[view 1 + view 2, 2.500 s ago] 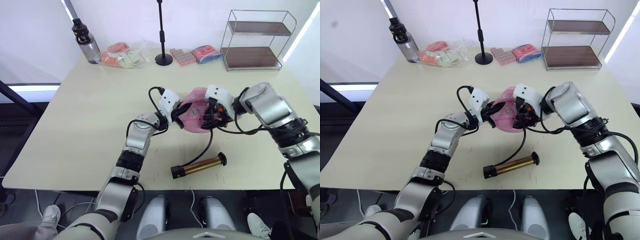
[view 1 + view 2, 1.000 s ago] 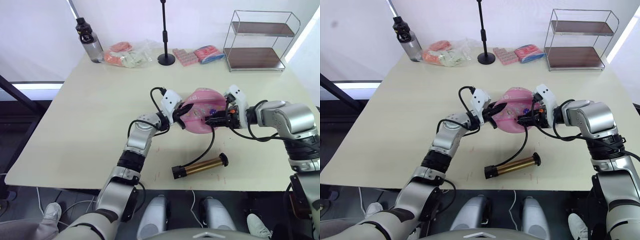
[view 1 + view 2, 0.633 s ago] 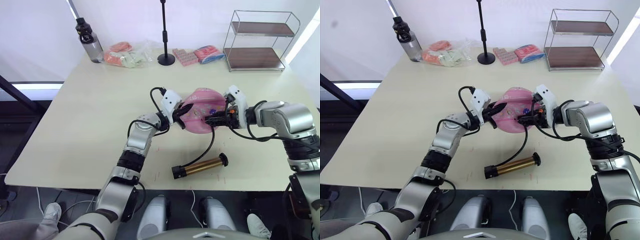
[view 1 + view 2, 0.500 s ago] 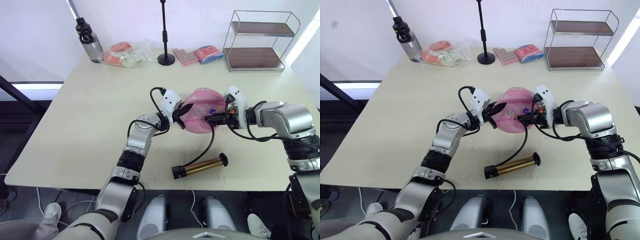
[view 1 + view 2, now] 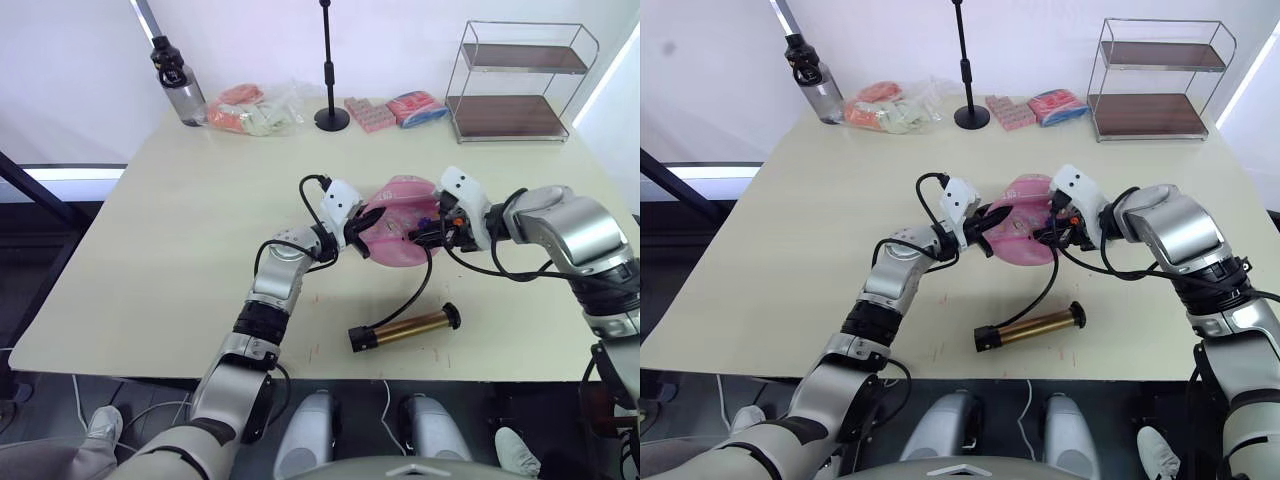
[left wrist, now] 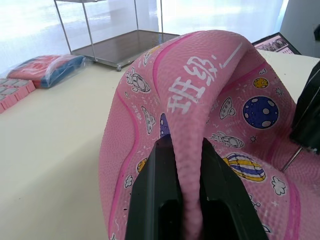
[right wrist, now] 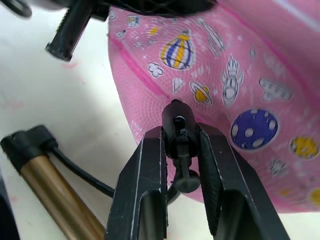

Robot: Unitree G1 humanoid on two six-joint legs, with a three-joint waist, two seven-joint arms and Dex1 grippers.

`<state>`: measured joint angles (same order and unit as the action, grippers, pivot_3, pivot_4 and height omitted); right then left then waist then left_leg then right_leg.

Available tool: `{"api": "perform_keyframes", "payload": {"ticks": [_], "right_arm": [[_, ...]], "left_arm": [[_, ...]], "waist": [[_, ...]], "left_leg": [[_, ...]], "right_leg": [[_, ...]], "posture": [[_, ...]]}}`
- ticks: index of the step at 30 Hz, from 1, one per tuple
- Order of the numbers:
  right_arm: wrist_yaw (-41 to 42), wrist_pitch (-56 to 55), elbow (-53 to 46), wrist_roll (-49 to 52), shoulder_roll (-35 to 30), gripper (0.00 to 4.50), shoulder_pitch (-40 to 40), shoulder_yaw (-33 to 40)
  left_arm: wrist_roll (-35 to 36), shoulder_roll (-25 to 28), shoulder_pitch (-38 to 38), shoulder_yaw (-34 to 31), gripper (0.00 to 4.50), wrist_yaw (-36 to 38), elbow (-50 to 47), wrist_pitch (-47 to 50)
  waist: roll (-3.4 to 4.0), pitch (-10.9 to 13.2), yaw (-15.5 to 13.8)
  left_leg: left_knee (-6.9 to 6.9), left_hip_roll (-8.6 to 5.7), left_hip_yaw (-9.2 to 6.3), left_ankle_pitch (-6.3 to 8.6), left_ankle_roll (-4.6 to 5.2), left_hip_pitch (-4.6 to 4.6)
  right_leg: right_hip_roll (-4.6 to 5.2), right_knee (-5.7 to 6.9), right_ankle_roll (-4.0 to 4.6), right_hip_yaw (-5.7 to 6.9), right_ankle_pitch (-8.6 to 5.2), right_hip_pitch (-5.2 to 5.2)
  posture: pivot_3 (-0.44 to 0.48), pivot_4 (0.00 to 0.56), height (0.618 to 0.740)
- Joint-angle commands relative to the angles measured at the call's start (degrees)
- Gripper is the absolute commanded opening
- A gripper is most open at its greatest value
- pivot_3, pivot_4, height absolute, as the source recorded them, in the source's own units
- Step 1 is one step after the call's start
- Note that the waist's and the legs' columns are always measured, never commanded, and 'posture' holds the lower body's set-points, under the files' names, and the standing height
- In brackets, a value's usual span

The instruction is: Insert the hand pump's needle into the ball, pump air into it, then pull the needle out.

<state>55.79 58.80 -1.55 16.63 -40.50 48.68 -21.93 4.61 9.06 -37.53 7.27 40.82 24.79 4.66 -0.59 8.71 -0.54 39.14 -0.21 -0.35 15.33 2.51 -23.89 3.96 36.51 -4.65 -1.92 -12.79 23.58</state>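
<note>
The pink ball (image 5: 398, 206), flattish and folded, lies mid-table. My left gripper (image 5: 361, 229) is shut on a raised fold of the ball (image 6: 200, 90), its fingers (image 6: 159, 186) pinching the pink skin. My right gripper (image 7: 179, 150) is shut on the black needle end of the hose (image 7: 178, 131), pressed against the ball's (image 7: 250, 65) printed side; I cannot tell how deep the needle sits. The bronze hand pump (image 5: 405, 328) lies flat near the table's front edge, its thin hose (image 5: 424, 292) curving up to the right gripper (image 5: 426, 231).
At the back of the table stand a dark bottle (image 5: 175, 75), a tall black stand (image 5: 328, 70) with a round base, a wire shelf (image 5: 510, 80) and several packets (image 5: 245, 108). Open tabletop (image 5: 180, 230) lies on the left.
My right gripper has closed on the hose's needle end, and its forearm has swung up and inward. The pump has slid slightly right. The left gripper keeps its pinch.
</note>
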Motion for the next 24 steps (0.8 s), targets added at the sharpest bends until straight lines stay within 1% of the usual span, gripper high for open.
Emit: {"api": "perform_keyframes", "payload": {"ticks": [1, 4, 9, 15, 24], "right_arm": [[0.9, -2.7, -2.3, -4.0, -1.3, 0.31, 3.7, -3.1], [1.9, -4.3, -1.5, -5.8, -0.9, 0.31, 4.9, -5.6], [2.7, -12.0, 2.4, -13.6, -0.4, 0.31, 6.9, -12.1], [4.2, -14.7, 3.2, -16.7, 2.1, 0.31, 6.7, -13.9], [6.5, -18.3, 8.5, -23.6, 5.7, 0.31, 6.8, -16.9]], "left_arm": [[-0.6, 0.0, 1.6, 1.7, 0.00, 0.5, -0.1, 1.6], [-0.7, -0.2, 1.5, 1.8, 0.00, 0.3, 0.0, 1.8], [-0.6, -0.6, 1.2, 1.9, 0.00, 0.2, 0.0, 2.3], [-0.4, -0.6, 1.5, 1.9, 0.00, -0.2, -0.5, 3.1], [-0.3, -0.4, 1.4, 1.5, 0.00, -0.5, 0.0, 3.5]], "waist": [[0.00, 0.0, 0.0], [0.00, 0.0, 0.0], [0.00, 0.0, 0.3], [-0.01, 0.0, 0.8], [-0.03, -0.1, 1.4]], "left_leg": [[0.00, 0.00, -0.01, 0.00, 0.00, 0.00], [0.00, 0.00, -0.01, 0.00, 0.00, 0.00], [0.01, 0.00, 0.00, -0.01, -0.01, 0.05], [0.08, -0.01, -0.02, -0.04, -0.04, 0.11], [0.10, 0.00, -0.06, -0.15, -0.10, 0.31]], "right_leg": [[0.00, -0.01, 0.00, 0.00, 0.00, -0.01], [0.00, -0.01, 0.00, 0.00, 0.00, 0.00], [0.00, 0.04, 0.00, 0.00, 0.00, -0.01], [-0.01, 0.14, 0.00, 0.00, 0.00, -0.07], [-0.03, 0.29, 0.02, 0.00, 0.01, -0.19]], "posture": [[0.000, 0.150, 0.740], [0.000, 0.150, 0.740], [0.000, 0.150, 0.740], [0.000, 0.150, 0.740], [0.000, 0.150, 0.740]]}}
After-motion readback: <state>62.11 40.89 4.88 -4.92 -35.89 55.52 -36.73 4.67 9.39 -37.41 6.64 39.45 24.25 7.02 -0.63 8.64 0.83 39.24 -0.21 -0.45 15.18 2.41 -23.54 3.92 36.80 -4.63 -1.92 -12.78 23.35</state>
